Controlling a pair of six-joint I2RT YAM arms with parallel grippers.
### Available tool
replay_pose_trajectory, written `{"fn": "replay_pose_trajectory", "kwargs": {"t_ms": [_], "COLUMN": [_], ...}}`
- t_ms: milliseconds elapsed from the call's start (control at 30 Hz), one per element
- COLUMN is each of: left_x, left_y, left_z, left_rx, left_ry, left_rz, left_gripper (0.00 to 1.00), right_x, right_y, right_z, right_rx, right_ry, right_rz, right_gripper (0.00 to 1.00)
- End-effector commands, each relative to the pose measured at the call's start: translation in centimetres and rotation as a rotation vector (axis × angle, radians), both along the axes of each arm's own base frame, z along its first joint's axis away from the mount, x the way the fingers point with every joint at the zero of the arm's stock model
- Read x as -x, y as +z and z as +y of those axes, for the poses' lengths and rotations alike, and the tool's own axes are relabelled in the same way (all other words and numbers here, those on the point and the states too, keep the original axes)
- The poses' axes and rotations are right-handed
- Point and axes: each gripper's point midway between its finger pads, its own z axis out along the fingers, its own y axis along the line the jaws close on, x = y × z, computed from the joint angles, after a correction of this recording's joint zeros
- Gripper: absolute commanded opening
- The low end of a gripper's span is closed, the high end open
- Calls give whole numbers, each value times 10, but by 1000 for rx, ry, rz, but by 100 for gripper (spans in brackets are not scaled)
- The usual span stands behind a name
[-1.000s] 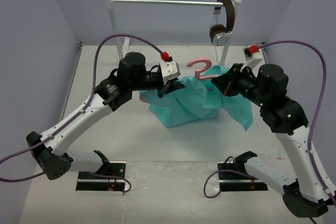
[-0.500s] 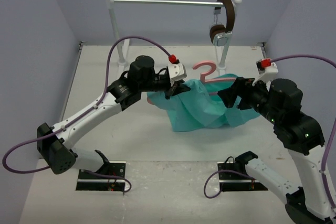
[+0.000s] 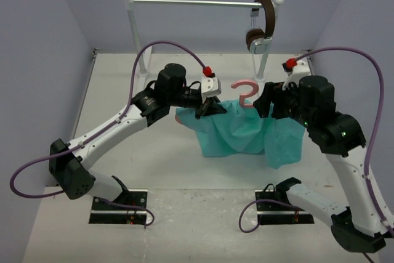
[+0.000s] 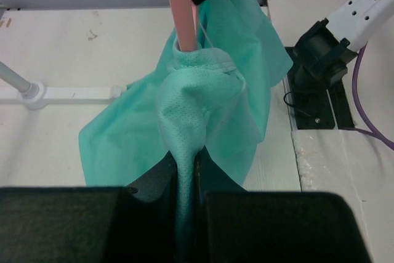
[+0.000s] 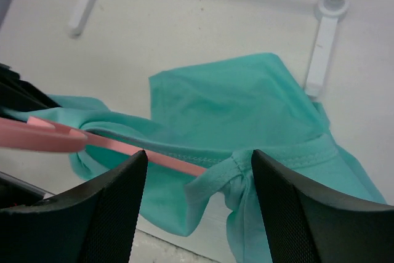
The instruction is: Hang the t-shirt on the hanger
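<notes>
While your left gripper [image 4: 186, 180] stays clenched on the shirt [image 3: 237, 133] at mid-frame, your right gripper [image 5: 198, 167] stands released, fingers either side of the hanger [image 5: 49, 137].

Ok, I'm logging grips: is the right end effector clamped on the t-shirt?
No, the right wrist view shows the right end effector wide open, with the t-shirt and hanger lying unpinched in the gap.
</notes>
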Motion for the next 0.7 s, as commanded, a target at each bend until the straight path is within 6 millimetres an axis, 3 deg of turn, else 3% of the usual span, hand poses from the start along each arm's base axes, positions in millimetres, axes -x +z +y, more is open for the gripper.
{"fn": "replay_pose_trajectory", "kwargs": {"t_ms": [0,167,233,433,500,600,667], "left_x": [-27,-43,-47,-43,-37,-12,0], "left_y": [44,54,57,43,41,44,45], "left_z": [6,10,10,3,2,-2,-3], "left_rx": [91,112,121,108,111,128,135], "left_ry": [149,230,247,196,156,10,-64], "left_rz": [-68,-66,-61,-31,-26,-14,-11], "left_gripper": [0,0,0,0,0,0,0], "right_x": [14,38,39,42,43,36,25], "right_y": [-27,-28,-26,20,31,37,41], "right_z": [-22,-21,-27,-17,-4,23,35], "right_rx": [101,81,92,-19,-58,-66,-75], "right_ry": [-64,5,-17,55,132,275,317], "right_rz": [87,81,66,-176,-258,-306,-311], "right_gripper": [71,71,72,80,80,79,71]}}
